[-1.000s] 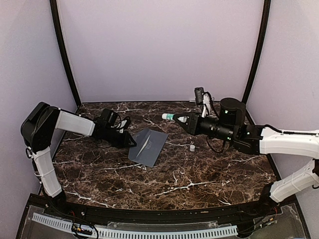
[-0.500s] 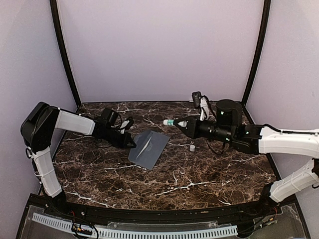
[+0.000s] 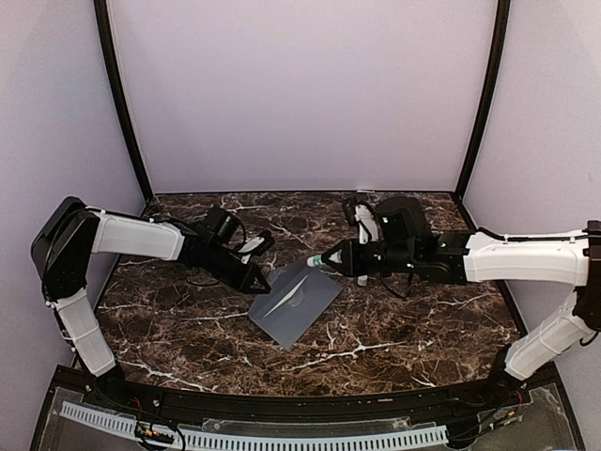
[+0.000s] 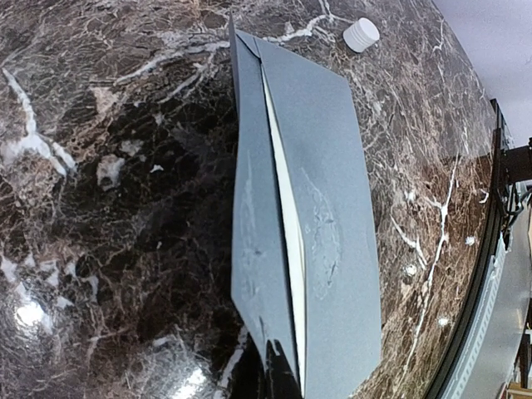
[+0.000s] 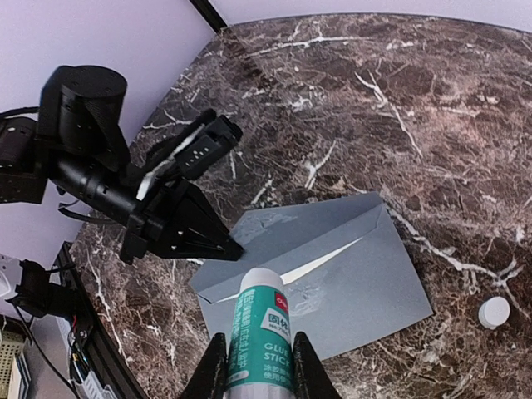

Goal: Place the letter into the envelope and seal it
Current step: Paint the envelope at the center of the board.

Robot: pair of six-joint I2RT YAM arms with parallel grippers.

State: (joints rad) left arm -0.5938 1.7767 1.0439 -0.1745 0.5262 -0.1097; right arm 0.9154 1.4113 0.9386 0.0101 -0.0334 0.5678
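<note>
The grey envelope (image 3: 300,312) lies flat on the dark marbled surface (image 3: 404,334), about midway between the two arms. Its long axis runs on a diagonal, from near left to far right in the overhead view. The flap is open. A thin cream sliver of the letter (image 4: 284,208) shows in the slit along the flap's edge, so the letter sits inside.

The left gripper (image 3: 258,279) has its jaws together, and their tip touches the envelope's short left end. Whether any paper is pinched there, I cannot tell.

The right gripper (image 5: 259,362) has its jaws clamped on a green-and-white glue stick (image 5: 261,320). The stick is uncapped, and its white tip points down at the envelope, still well above it. A small white cap (image 5: 494,312) lies on the surface just past the envelope's far right corner.
</note>
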